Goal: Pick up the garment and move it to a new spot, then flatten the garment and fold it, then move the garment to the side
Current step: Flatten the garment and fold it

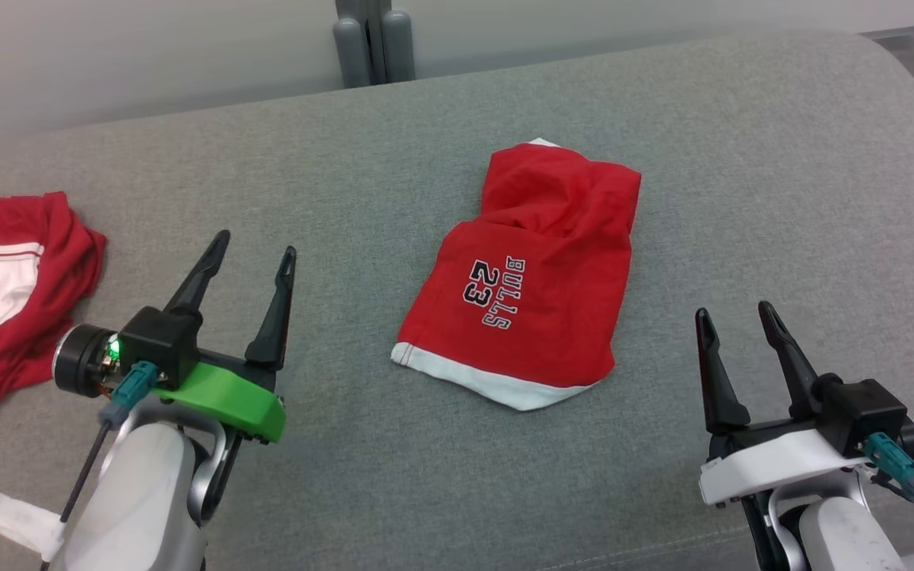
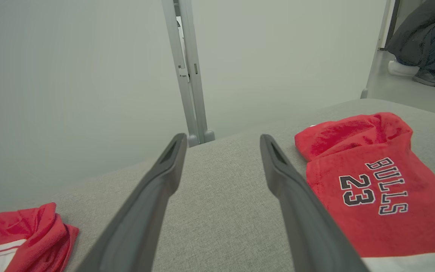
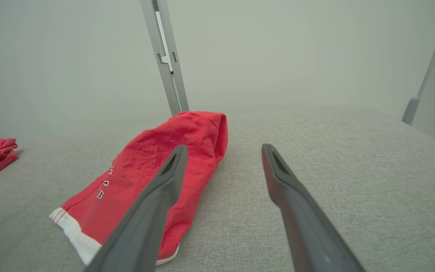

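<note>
The left gripper and the right gripper stood near the front edge of the grey cushion with jaws spread wide, gripping and touching nothing, while the folded red garment lay between them near the cushion's middle, a second red garment at its left edge.

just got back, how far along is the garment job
Done: nothing clearly; the shorts lie rumpled at the top. In hand: nothing, left gripper and right gripper both open, off the cloth. Left: likely the move, flattening, fold and setting aside.
</note>
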